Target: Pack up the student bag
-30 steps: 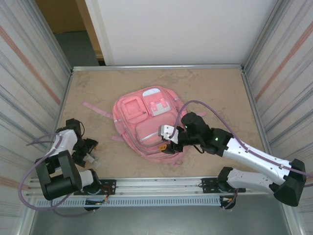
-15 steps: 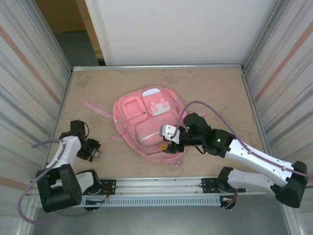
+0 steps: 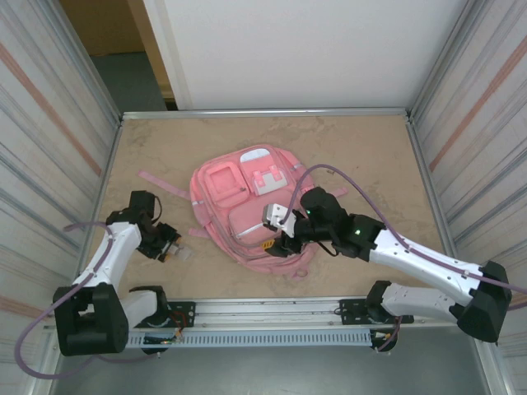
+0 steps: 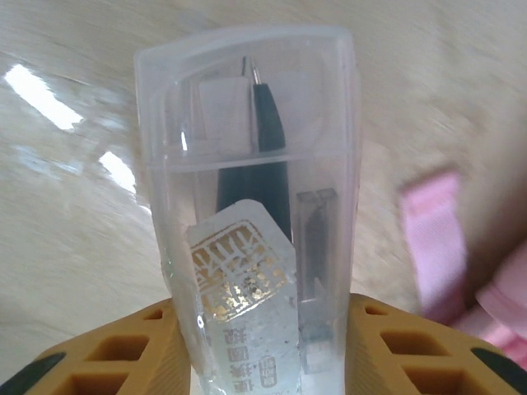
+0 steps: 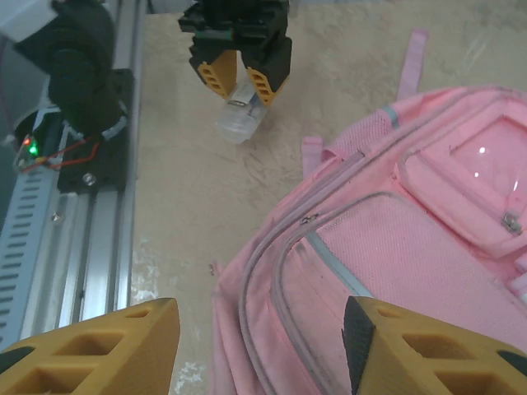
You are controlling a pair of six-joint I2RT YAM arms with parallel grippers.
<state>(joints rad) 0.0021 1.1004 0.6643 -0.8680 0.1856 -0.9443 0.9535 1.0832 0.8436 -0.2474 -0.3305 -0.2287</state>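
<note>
The student bag (image 3: 239, 206), a large soft pink backpack, lies flat in the middle of the table with its front pockets up. My left gripper (image 3: 171, 249) hovers just left of the bag, shut on a clear plastic case (image 4: 247, 164) that holds a dark pointed tool and a printed label. From the right wrist, that case (image 5: 239, 123) sticks out below the left gripper (image 5: 239, 82). My right gripper (image 5: 259, 350) stands open over the near edge of the bag (image 5: 395, 271), above its zip lines (image 5: 317, 247), with nothing between its fingers.
A loose pink strap (image 3: 160, 183) trails on the table left of the bag. A metal rail (image 3: 272, 311) runs along the near edge. Corrugated walls close in on both sides, and bare tabletop (image 3: 362, 156) lies behind the bag.
The left gripper has shut on the clear case and carried it right, toward the bag. The right gripper has shifted a little left over the bag's near edge.
</note>
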